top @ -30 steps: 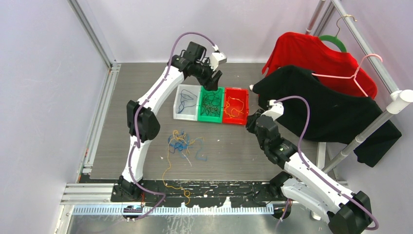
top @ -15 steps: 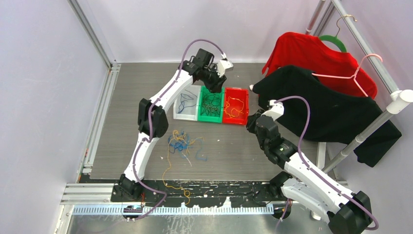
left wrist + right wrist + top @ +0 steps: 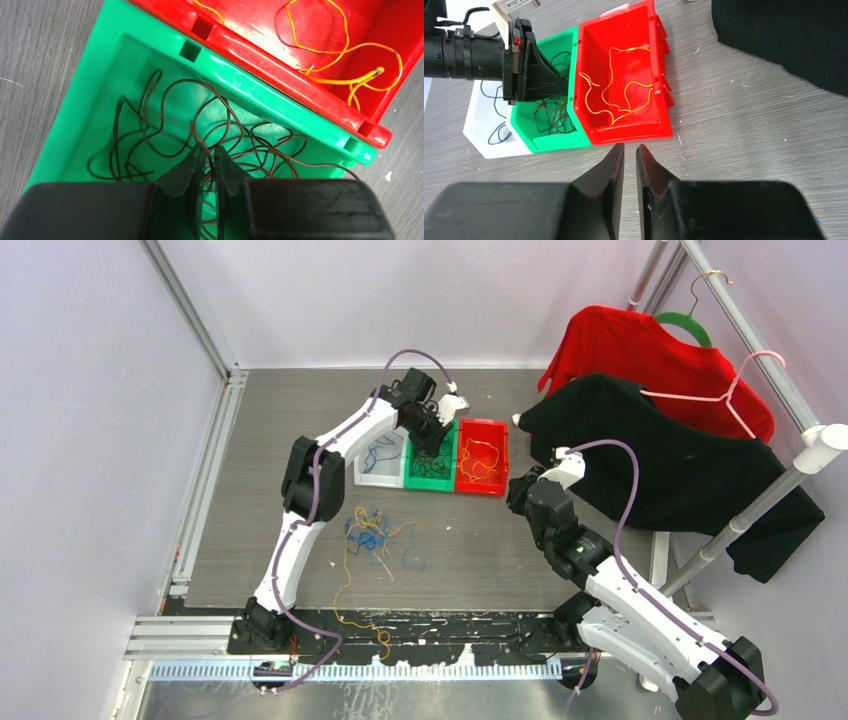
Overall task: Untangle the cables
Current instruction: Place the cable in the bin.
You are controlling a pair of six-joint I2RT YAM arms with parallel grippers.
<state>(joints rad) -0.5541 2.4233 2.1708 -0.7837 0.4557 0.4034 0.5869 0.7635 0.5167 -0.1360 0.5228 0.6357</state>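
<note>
**Top view:** 3 bins sit far on the table (image 3: 520, 550): white (image 3: 378, 478), green (image 3: 428, 485) and red (image 3: 482, 490). A tangle (image 3: 375, 538) of blue and orange cables lies nearer, apart from both arms. The left gripper (image 3: 433, 443) is down in the green bin.

**Left wrist:** The jaws are all but closed among dark cables (image 3: 250, 142). Whether 1 is pinched cannot be told.

**Right wrist:** The right gripper (image 3: 630, 150) has near-closed, empty jaws, just near of the red bin.

**Step:** Probably sorting dark cable.

**Next:** Lift clear without dragging strands, then go to the tangle.
</note>
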